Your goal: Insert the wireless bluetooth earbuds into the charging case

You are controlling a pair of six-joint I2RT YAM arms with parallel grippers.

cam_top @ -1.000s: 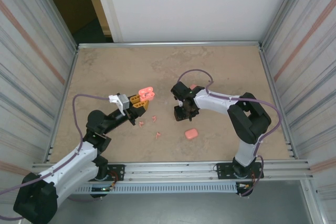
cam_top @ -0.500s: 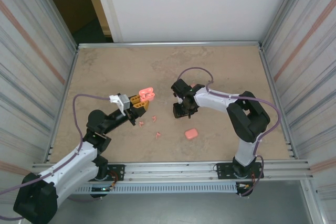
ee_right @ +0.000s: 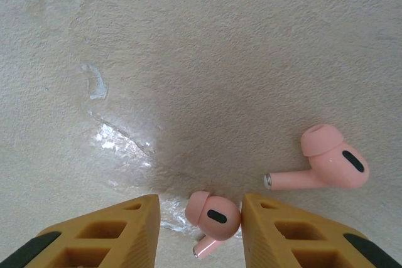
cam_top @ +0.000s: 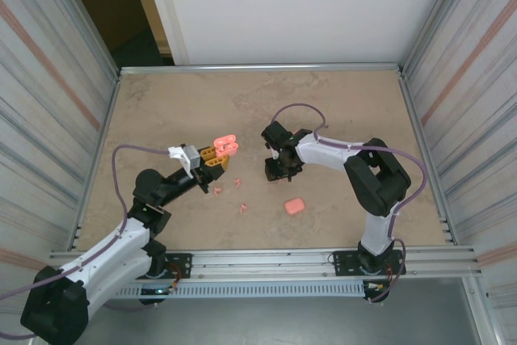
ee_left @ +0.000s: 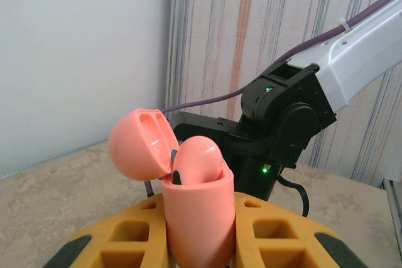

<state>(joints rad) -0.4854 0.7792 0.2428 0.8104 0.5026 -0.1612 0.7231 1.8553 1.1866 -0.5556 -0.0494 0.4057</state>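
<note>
Two salmon-pink earbuds lie on the bench (cam_top: 339, 111) below the right gripper (cam_top: 275, 174). The one earbud (ee_right: 213, 216) sits between its jaws, which are released and stand apart, one of them just beside the bud and the other with a gap. The other earbud (ee_right: 326, 162) lies near it, outside the jaws. To the left, the left gripper (cam_top: 214, 157) has its jaws clenched on the charging case (ee_left: 198, 218), held up with the lid open. I judge the bud to be very light, hard and smooth, so it can slip or jump out under pressure. It seems better to take it gently across the round head and leave the stem free for the well of the case. A closed case (cam_top: 294, 205) rests on the bench nearer to the arms.
</note>
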